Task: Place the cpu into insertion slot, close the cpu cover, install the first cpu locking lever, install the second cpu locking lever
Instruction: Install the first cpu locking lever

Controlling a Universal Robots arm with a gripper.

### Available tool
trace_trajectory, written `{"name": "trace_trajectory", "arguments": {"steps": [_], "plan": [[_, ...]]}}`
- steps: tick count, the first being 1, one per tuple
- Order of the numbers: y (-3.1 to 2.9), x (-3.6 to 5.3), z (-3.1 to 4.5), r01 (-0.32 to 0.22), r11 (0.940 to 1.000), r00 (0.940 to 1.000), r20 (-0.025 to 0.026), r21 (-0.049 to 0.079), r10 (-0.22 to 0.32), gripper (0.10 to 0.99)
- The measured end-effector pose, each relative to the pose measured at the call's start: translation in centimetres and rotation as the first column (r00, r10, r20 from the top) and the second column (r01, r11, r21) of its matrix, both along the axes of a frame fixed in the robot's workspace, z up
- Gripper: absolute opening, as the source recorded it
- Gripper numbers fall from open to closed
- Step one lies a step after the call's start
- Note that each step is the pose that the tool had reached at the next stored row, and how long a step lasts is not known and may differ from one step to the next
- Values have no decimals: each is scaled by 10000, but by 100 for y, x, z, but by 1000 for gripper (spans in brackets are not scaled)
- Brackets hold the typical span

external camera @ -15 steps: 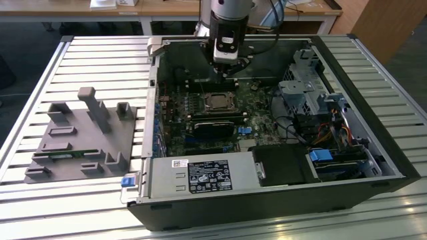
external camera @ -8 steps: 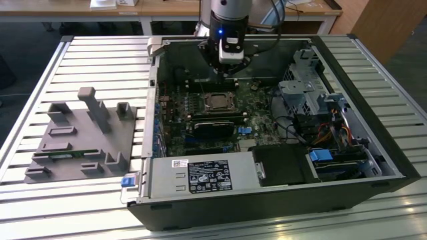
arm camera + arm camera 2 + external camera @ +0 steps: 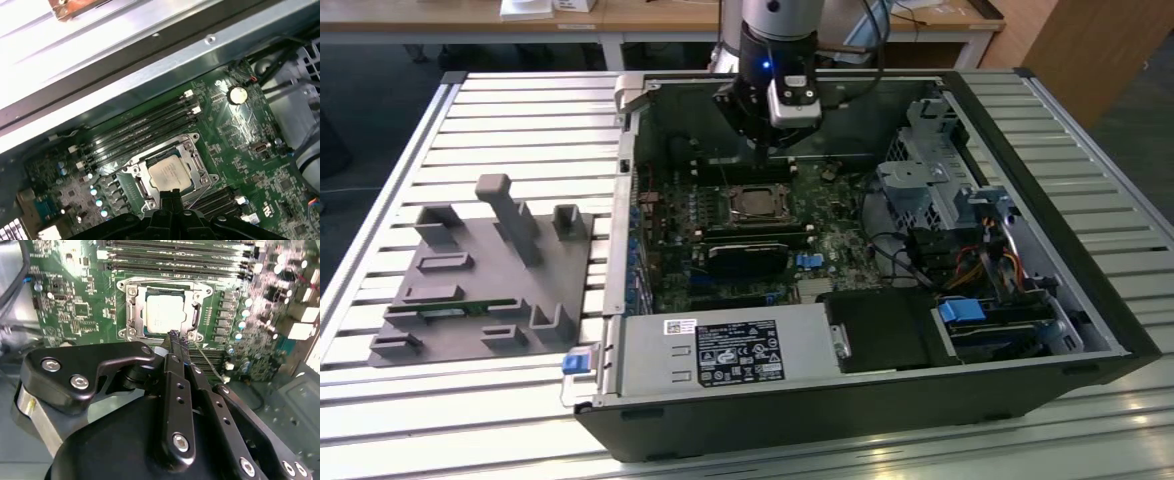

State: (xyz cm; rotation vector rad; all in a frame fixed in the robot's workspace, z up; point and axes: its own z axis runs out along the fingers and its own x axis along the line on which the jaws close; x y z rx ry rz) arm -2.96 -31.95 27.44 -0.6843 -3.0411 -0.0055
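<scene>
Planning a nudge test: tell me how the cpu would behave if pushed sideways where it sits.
The cpu looks like a flat, rigid, metal-topped square, so it should stay stiff. It lies low in the slot with the cover framing it, so a push will probably not slide or tip it. Its smooth pale top may be slippery.

1. An open black metal computer case (image 3: 854, 425) lies on the slatted silver counter (image 3: 520, 110).
2. The arm's black hand (image 3: 771, 155) hangs inside, near the pale silver-grey square cpu (image 3: 754, 203).
3. A grey plastic fixture (image 3: 480, 270) sits at the exterior view's left.
</scene>
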Motion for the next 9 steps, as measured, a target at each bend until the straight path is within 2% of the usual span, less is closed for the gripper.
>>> {"name": "trace_trajectory", "arguments": {"steps": [4, 9], "plan": [[0, 0, 0, -727, 9974, 9974, -1, 0, 727, 106], [0, 0, -1, -1626, 9867, 9867, 0, 0, 1626, 106]]}}
